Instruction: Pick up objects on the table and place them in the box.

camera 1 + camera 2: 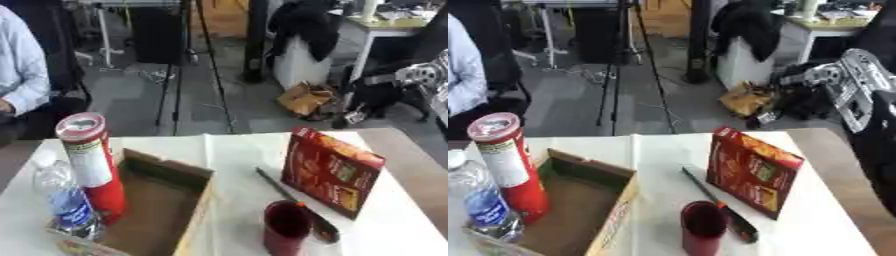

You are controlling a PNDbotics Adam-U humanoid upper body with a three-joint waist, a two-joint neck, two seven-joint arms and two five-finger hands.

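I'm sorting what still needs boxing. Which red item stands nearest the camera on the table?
The dark red cup, beside the knife; the red snack box stands farther back, and the red tube can is already inside the cardboard box.

Robot right arm (859, 90) visible at right edge, best in right eye view. Upper segment silver-grey metal, ribbed or slotted surface, rounded housing with dark recesses. Black section (881, 145) below it, broad, smooth, matte, running down along frame edge. Silver joint piece extends leftward from housing, lighter highlights on edges. In left eye view only small silver part with round, gear-like detail (427, 74) shows. Cables, screws, markings too blurred to make out. Hand seen in right eye view.
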